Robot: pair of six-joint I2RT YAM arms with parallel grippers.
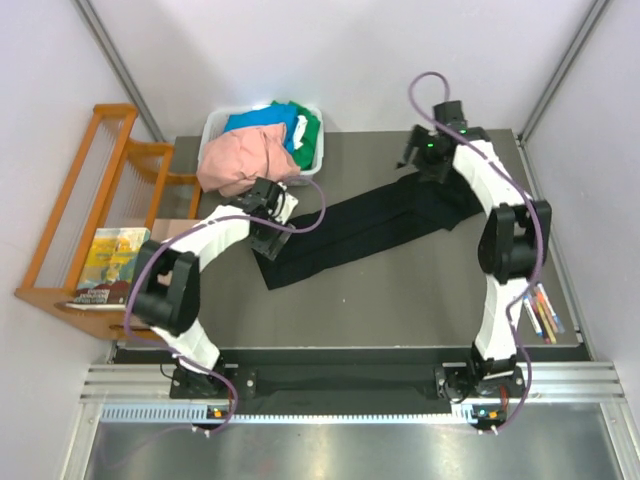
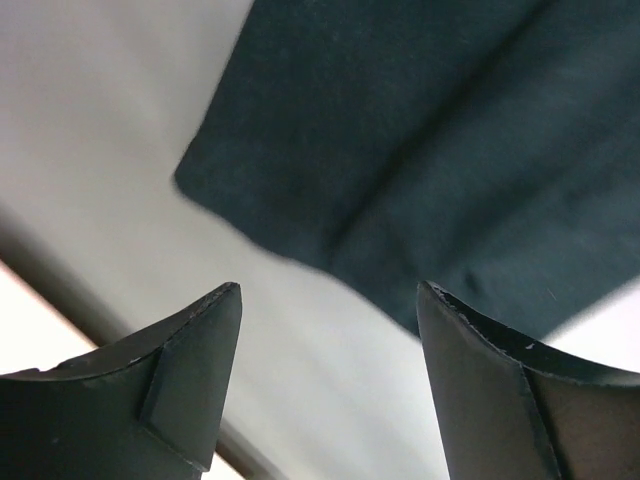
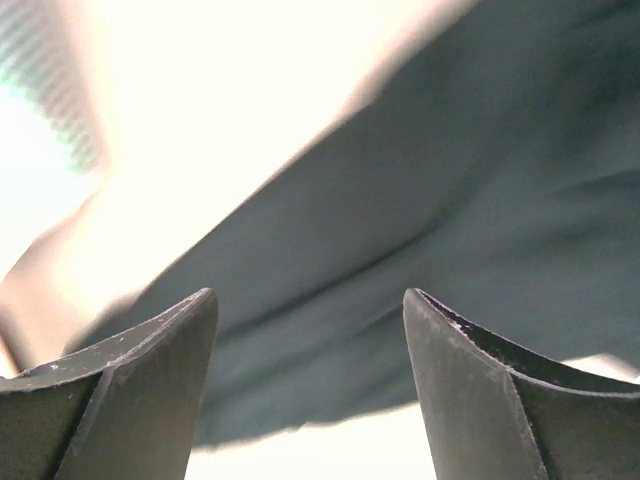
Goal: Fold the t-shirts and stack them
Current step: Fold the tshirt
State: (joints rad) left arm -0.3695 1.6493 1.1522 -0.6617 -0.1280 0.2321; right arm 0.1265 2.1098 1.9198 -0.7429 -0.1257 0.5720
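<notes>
Left end effector (image 2: 330, 290) apart over black shirt (image 2: 450, 150) corner; right end effector (image 3: 310, 295) apart, empty. Risk: pinching top layer only, fold unravels.

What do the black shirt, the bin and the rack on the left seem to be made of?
Black shirt: soft matte cloth, probably cotton; it lies folded and creased.
Bin: likely white plastic; smooth thin rim.
Rack: orange-brown wood, perhaps varnished; slender bars.
</notes>
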